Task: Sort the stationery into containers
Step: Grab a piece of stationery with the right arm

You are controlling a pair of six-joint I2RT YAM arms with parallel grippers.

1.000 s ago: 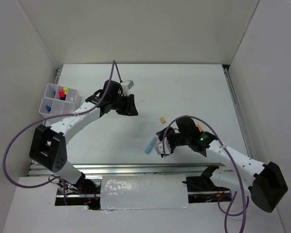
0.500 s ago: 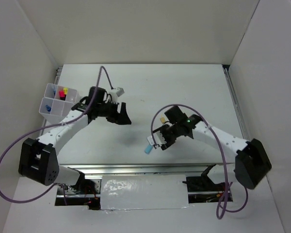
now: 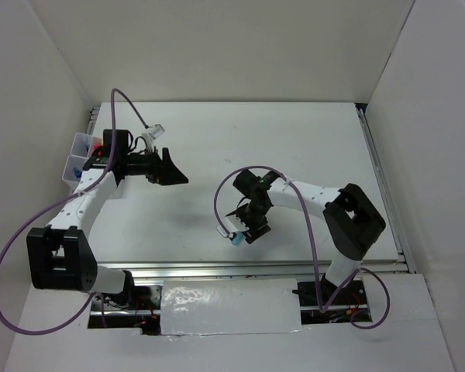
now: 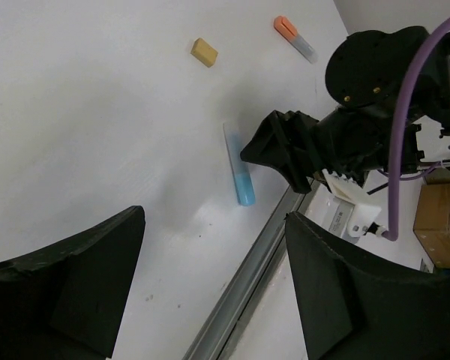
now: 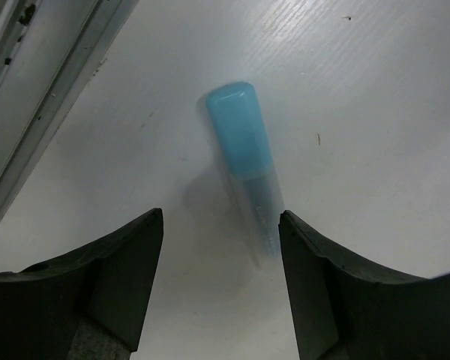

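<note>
A light-blue marker [image 5: 244, 150] lies flat on the white table, just ahead of my right gripper [image 5: 220, 221]. That gripper is open and hangs low over the marker [image 3: 236, 239], touching nothing. My left gripper [image 3: 169, 169] is open and empty, held above the table just right of the translucent organizer box [image 3: 70, 164], which my left arm partly hides. Pink and blue items show inside the box. From the left wrist, the marker [image 4: 238, 169] shows beside the right gripper [image 4: 285, 146], with a small yellow piece [image 4: 205, 52] and an orange-capped tube [image 4: 295, 37] beyond.
A metal rail [image 5: 30, 67] runs along the table's near edge, close to the marker. White walls enclose the table on three sides. Purple cables loop over both arms.
My left arm has swung back left toward the organizer box and its jaws have spread wide. My right gripper has come down over the light-blue marker and opened further.
</note>
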